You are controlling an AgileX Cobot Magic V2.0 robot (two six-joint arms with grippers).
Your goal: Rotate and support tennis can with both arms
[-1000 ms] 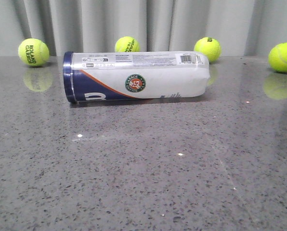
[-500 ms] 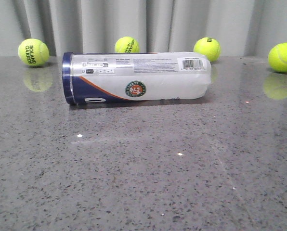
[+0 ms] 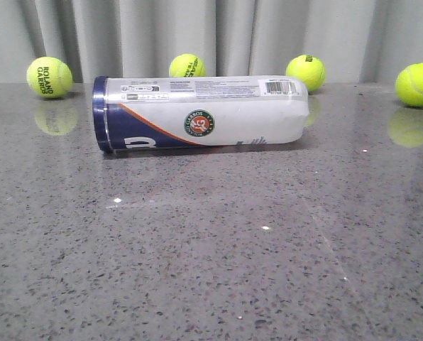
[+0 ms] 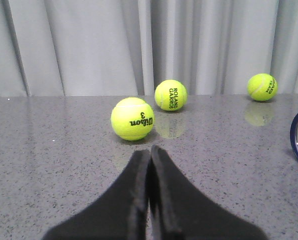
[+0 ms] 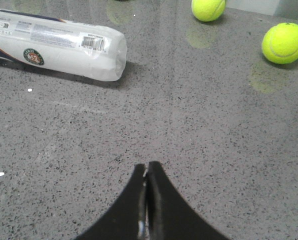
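We saw the tennis can (image 3: 201,114) lying on its side on the grey desk (image 3: 211,256), navy rim toward the left, round logo facing us. We could not tell what it held. Four yellow balls (image 3: 49,77) sat loose behind it, outside it. The left claw (image 4: 150,156) and right claw (image 5: 147,170) were each pressed together, pinching nothing, apart from the can.

"ROLAND GARROS" on one tennis ball (image 4: 171,95), "Wilson 3" on another (image 4: 132,118).
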